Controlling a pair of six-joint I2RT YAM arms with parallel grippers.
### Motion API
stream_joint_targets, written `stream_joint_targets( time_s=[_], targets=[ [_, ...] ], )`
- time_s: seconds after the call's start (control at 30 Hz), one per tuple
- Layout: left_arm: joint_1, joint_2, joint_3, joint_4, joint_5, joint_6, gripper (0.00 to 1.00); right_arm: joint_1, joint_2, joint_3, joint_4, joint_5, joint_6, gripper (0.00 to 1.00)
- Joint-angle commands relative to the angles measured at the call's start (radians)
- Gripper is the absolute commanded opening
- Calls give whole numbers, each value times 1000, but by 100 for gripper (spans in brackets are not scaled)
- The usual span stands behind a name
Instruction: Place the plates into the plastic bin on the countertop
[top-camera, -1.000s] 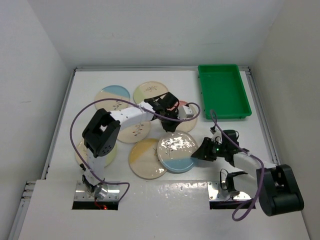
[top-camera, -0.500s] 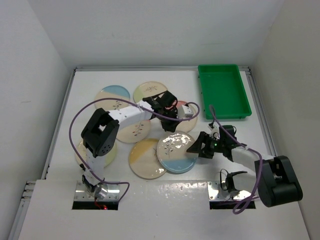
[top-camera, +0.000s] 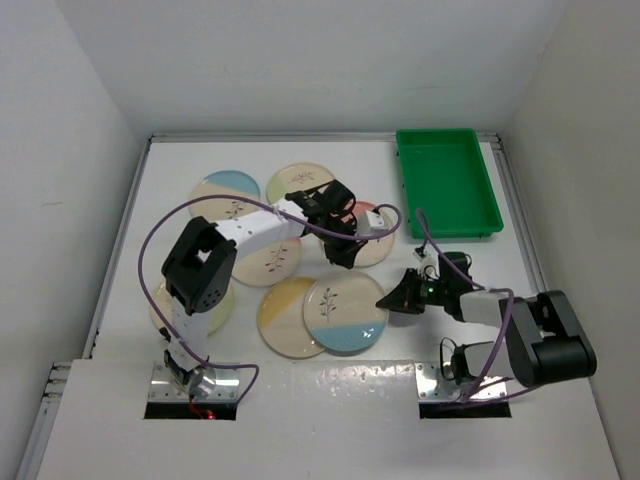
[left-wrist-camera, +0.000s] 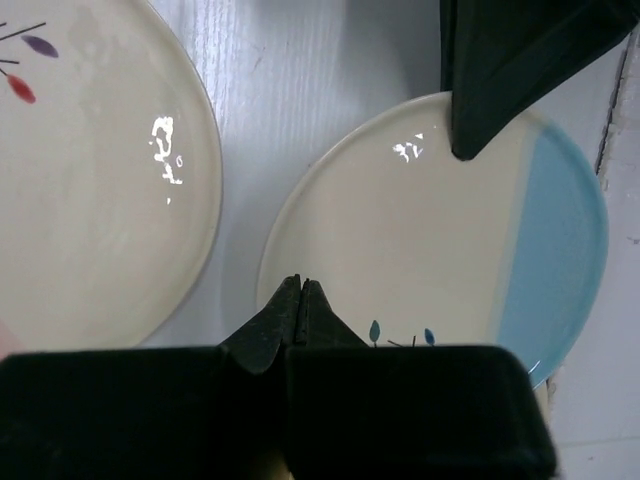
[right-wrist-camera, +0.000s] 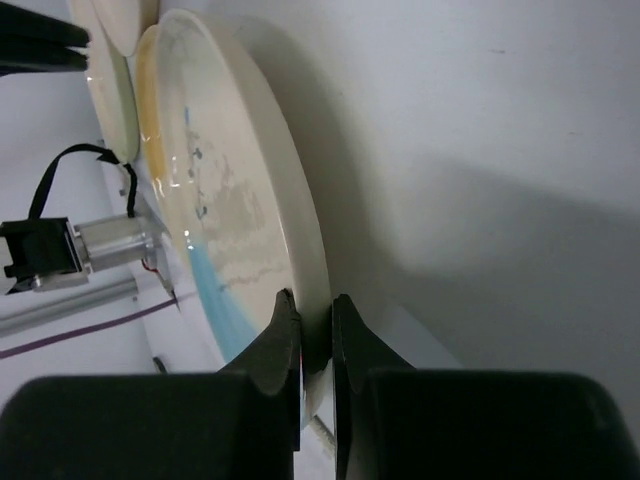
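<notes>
Right gripper (right-wrist-camera: 310, 345): we see its two fingers clamped on the rim of the blue-banded plate (right-wrist-camera: 230, 200), with the edge pinched between them.
Blue-banded plate: it sits near the front middle of the countertop (top-camera: 170, 200). Its left edge overlaps a yellow-banded plate (top-camera: 283, 318), and it is well apart from the bin. We cannot tell whether it is off the surface yet.
Left gripper (left-wrist-camera: 300, 300): its fingers are pressed together with nothing between them, and it hangs over the far edge of that same plate.
Other plates (top-camera: 300, 185): they lie spread across the middle and left of the countertop, some overlapping, and one is partly under the left arm.
Plastic bin (top-camera: 447, 180): it stands at the far right corner with no plate in it yet.
Step in hand: we judge this to be the grasp on the first plate, with the carry not begun.
Next move: we think it calls for raising the plate clear of the yellow-banded one, then swinging it right and away toward the bin. A thin rim pinch could let the plate tip, and the left gripper sits just beyond it.
What the right wrist adds: it shows the rim seated between the fingers — overhead, that contact is only a dark tip at the plate's edge.
What the left wrist adds: it shows its own fingers touching, and a dark finger of the right gripper at the opposite rim.
What the overhead adds: it shows the bin and the route to it — neither wrist view does.
</notes>
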Motion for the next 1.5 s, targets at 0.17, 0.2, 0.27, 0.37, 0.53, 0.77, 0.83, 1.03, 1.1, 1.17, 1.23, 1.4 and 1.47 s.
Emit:
stream_joint_targets(
  time_s=[0.17,0.2,0.27,0.37,0.53,0.77,0.83,1.03,1.1,1.17,1.23,1.4,1.47],
  targets=[
    [103,-51,193,-49,29,-56,18,-13,-283,174,-256,11,-133,0],
    [138,-60,217,-61,38,-90,23,-13,-292,197,-268,11,-133,0],
    [176,-60,278,-61,38,-130,35,-19,-308,303,-306,25,-116,0],
    [248,-38,345,-52,-36,-205,38,-37,-274,404,-264,37,-44,0],
    [325,8,370,-52,-161,-260,38,-156,-141,527,-46,138,184,0],
    [328,53,269,-52,-173,-285,46,-299,-43,538,190,529,393,0],
    [319,74,246,-52,-173,-285,49,-324,6,544,271,592,421,0],
    [310,166,267,-52,-163,-294,53,-352,101,524,455,741,485,0],
    [310,196,278,-43,-137,-294,53,-350,134,520,483,783,491,0],
    [310,214,287,-43,-118,-294,54,-352,172,498,514,825,511,0],
    [301,229,287,-43,-100,-294,54,-353,191,484,531,846,534,0],
    [279,271,287,-43,-75,-303,55,-352,290,477,522,893,563,0],
    [270,294,296,-43,-75,-303,55,-353,332,493,499,898,573,0]
  ],
)
